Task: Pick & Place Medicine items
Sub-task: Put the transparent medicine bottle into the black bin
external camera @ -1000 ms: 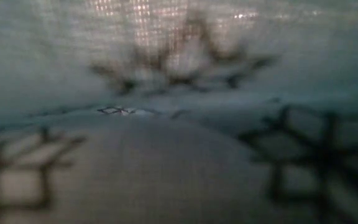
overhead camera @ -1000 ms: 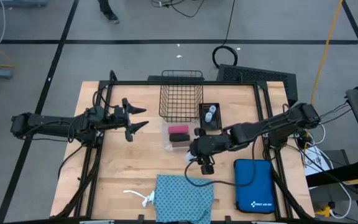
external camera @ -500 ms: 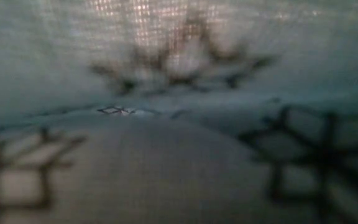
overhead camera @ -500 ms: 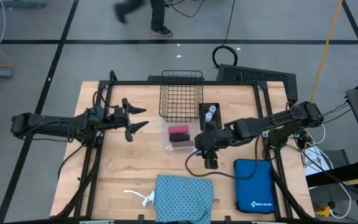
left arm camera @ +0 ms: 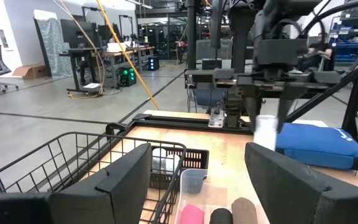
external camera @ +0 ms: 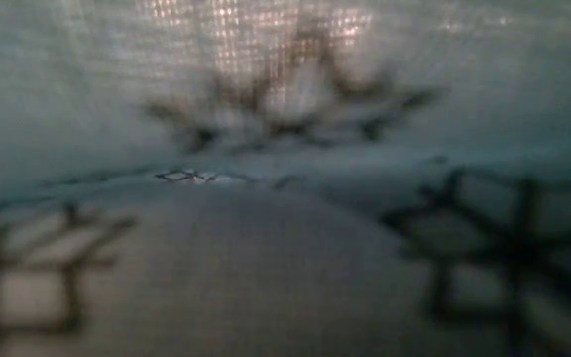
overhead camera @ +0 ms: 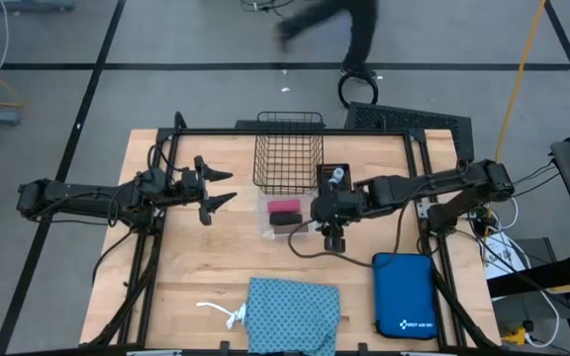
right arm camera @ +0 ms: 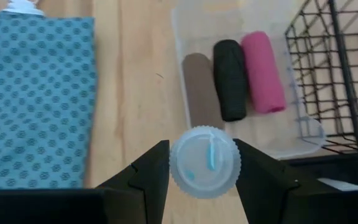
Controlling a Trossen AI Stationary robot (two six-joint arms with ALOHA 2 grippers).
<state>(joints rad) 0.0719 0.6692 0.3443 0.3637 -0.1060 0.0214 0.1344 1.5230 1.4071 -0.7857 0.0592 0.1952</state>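
Observation:
My right gripper hangs over the middle of the table, shut on a clear vial with a white cap. A clear tray holds a brown roll, a black roll and a pink roll lying side by side. Another vial stands in a small black tray by the basket. The teal patterned cloth lies flat at the near edge, with its white string to its left. It fills the whole low view. My left gripper waits open over the table's left part. My right gripper pinches the vial's white cap between its two fingers, which come from above and point down. The left wrist view shows the vial upright below the gripper, lifted clear of the table.
A black wire basket stands at the far middle, just beyond the clear tray. The big blue zip case lies at the near right. Bare wood lies between the trays and the cloth.
My right gripper has moved toward the table's far edge, from over the bare wood near the cloth to beside the clear tray, and has stayed shut on the vial. A person has walked past beyond the table.

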